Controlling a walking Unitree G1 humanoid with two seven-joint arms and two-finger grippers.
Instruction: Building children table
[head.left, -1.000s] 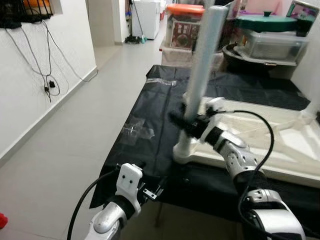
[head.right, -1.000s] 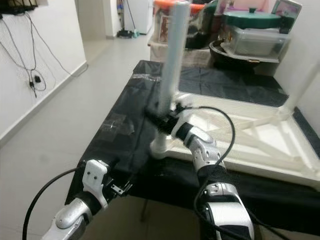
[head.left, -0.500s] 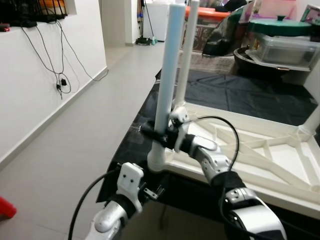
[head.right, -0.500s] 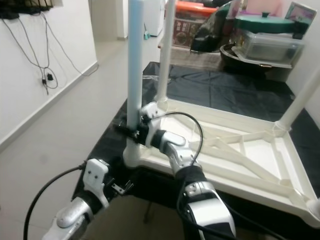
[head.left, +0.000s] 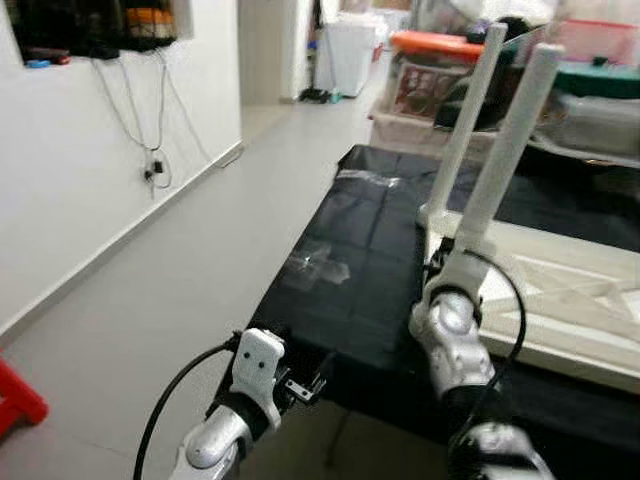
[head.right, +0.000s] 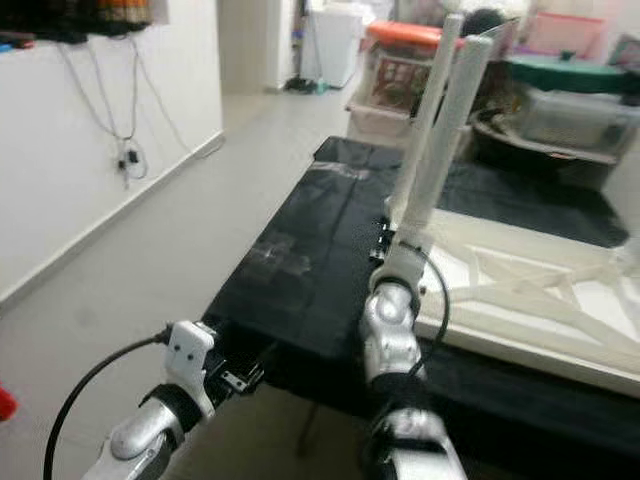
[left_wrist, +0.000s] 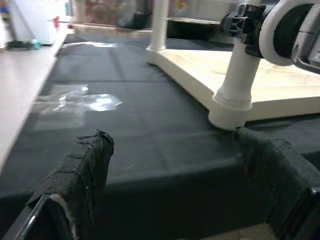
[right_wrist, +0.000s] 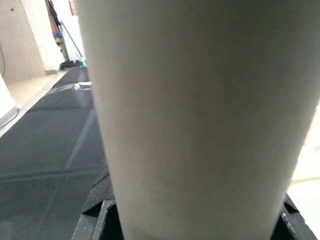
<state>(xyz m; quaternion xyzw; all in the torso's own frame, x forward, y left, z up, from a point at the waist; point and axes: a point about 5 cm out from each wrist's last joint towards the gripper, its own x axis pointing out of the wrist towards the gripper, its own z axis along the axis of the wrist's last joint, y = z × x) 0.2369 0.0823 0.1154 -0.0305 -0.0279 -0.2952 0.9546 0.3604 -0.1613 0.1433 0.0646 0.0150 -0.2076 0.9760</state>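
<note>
Left eye view shows the white children's table (head.left: 560, 280) lying upside down on the black-covered desk (head.left: 365, 260), its legs pointing up. The near leg (head.left: 505, 160) stands in the corner socket of the tabletop closest to the desk's front edge, leaning slightly, and a second leg (head.left: 468, 110) rises just behind it at the next corner.

The right claw (head.left: 445, 262) sits at the lower part of the near leg, just above its socket, at the end of the silver right arm (head.left: 450, 340) that reaches up from the desk's front edge. In the right wrist view the near leg (right_wrist: 200, 115) sits between the black fingers (right_wrist: 97, 220), pressed close to the camera, so the claw is clamped around it.

The left claw (head.left: 305, 385) is held just above the desk's front edge, well apart from the children's table. In the left wrist view its two black fingers (left_wrist: 82, 175) stand spread wide with nothing between them, facing the desk top and the socket at the foot of the near leg.

A patch of clear tape (head.left: 318, 268) lies on the desk cover beside the children's table. Storage bins with an orange lid (head.left: 440, 45) stand beyond the desk's far end.
</note>
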